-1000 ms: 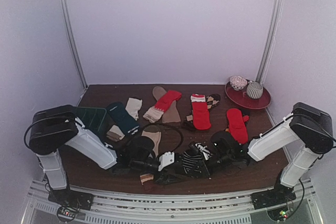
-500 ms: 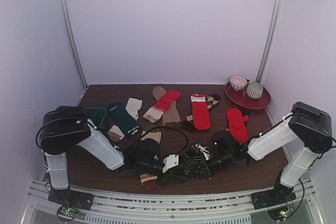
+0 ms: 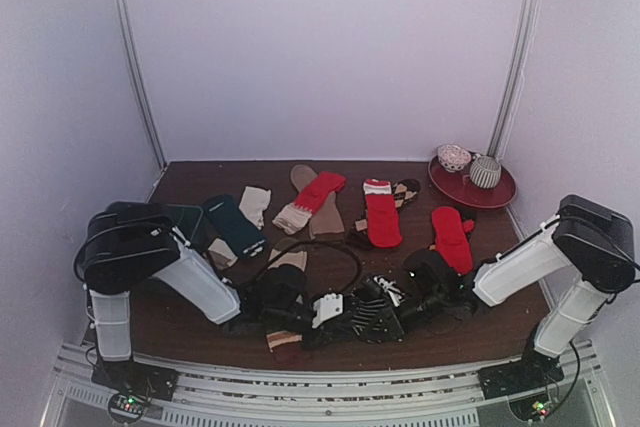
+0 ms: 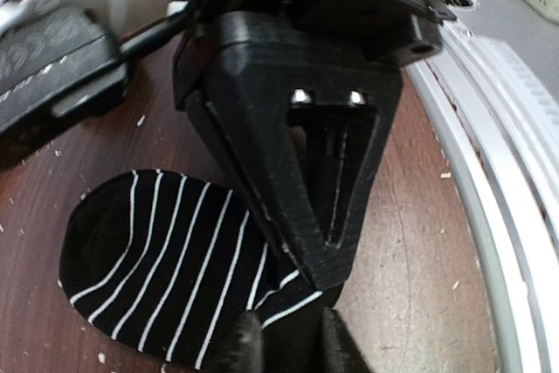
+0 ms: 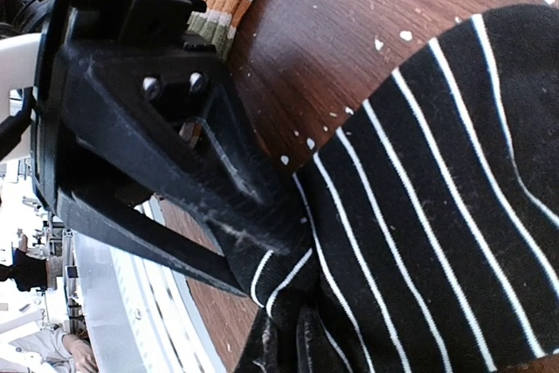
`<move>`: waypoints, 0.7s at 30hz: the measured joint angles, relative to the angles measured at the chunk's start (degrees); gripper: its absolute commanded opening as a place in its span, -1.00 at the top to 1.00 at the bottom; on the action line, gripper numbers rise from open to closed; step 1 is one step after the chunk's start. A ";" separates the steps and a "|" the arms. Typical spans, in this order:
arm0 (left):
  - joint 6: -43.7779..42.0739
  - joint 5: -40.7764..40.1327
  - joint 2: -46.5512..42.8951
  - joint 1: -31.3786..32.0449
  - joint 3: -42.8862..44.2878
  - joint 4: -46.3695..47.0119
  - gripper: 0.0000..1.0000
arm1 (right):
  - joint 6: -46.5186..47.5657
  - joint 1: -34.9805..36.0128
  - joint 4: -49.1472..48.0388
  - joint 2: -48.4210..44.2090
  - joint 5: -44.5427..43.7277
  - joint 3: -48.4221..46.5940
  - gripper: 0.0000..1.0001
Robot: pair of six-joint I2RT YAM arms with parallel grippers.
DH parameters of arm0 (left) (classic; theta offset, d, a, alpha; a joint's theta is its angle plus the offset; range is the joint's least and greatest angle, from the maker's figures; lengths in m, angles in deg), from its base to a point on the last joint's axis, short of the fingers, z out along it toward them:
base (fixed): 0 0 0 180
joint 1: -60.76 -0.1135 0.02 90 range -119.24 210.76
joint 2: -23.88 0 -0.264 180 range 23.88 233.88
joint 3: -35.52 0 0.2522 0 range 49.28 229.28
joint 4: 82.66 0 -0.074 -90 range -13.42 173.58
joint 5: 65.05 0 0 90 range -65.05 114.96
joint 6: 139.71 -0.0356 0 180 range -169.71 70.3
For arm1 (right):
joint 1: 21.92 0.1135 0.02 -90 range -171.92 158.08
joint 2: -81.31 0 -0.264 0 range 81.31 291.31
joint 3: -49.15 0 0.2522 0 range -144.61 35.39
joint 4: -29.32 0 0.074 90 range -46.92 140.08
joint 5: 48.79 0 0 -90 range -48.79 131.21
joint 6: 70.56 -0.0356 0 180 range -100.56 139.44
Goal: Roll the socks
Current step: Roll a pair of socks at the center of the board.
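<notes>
A black-and-white striped sock [image 3: 368,313] lies at the front middle of the table, between my two grippers. My left gripper [image 3: 345,319] is open at one bunched end of it; in the left wrist view my gripper's fingers stand apart over the sock [image 4: 166,259] at the bottom edge. My right gripper [image 3: 392,305] faces it and is shut on the same bunched end [image 5: 293,348]; the sock [image 5: 437,198] spreads out to the right. Each wrist view shows the other gripper's black finger close ahead. Other socks lie flat behind: red [image 3: 382,215], red [image 3: 452,237], teal [image 3: 235,223], cream [image 3: 255,204].
A red plate [image 3: 495,193] at the back right holds two rolled socks [image 3: 453,157]. A dark green tray [image 3: 185,222] sits behind the left arm. A tan striped sock [image 3: 280,340] lies under the left wrist near the front rail [image 3: 330,387].
My left arm has shifted right, bringing its gripper closer to the right one. The striped sock has become more bunched between them. The right arm has barely moved.
</notes>
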 measured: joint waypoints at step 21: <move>17.33 0.13 -1.18 -0.17 4.50 -11.58 1.00 | 9.14 5.49 7.78 -26.60 -17.77 6.67 0.10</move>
